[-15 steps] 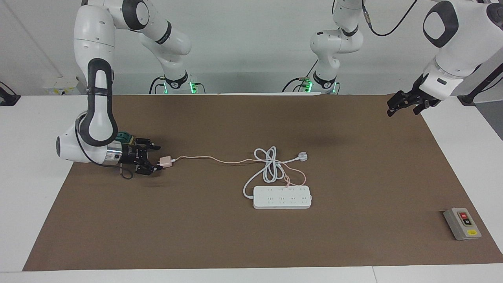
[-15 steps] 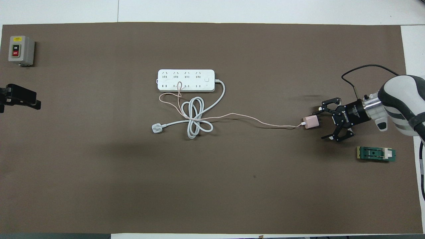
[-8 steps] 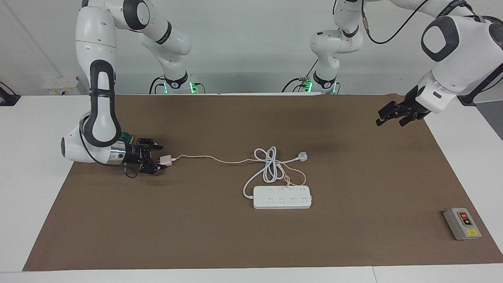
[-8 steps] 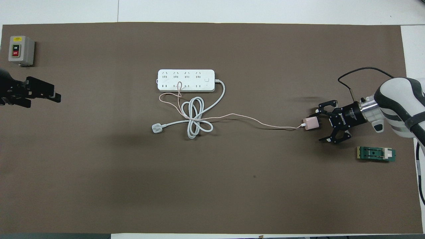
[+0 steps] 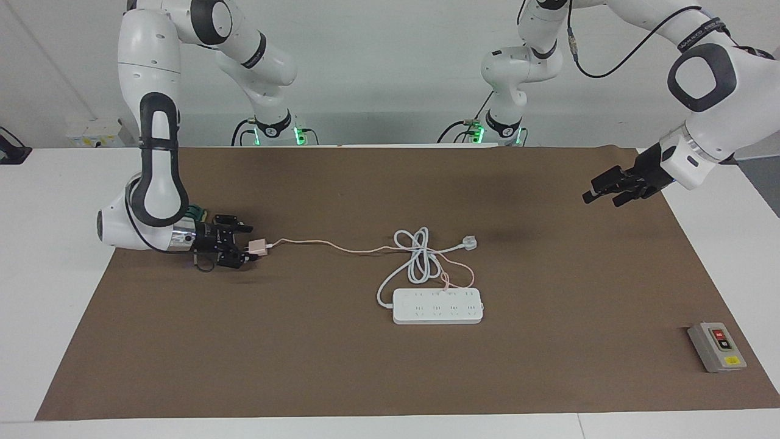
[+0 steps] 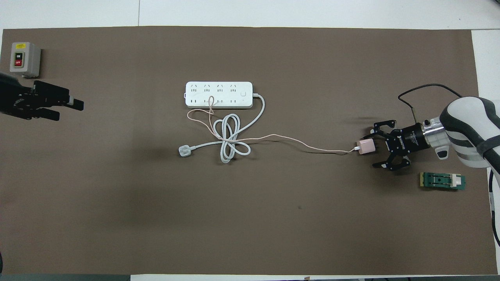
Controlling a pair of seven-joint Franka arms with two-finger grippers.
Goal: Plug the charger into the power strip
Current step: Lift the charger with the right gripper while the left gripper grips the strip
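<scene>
Charger (image 6: 366, 146), a small pale pink cube, lies on the brown mat (image 6: 273, 218) at the right arm's end, between the spread black fingers of the right gripper (image 6: 374, 147), jaws wide and not closed on it. Its thin pink cable (image 6: 297, 141) snakes to the power strip (image 6: 218, 95), a flat white bar sitting mid-table, farther from the robots than its thick coiled white cord (image 6: 230, 140). Left gripper (image 5: 594, 190) hovers open above the mat's other end, near a grey switch box (image 6: 24, 59).

Two glossy white arms (image 5: 149, 122) with black joint bands, black grippers (image 6: 375, 150), thin black cables, perhaps green base lights.
</scene>
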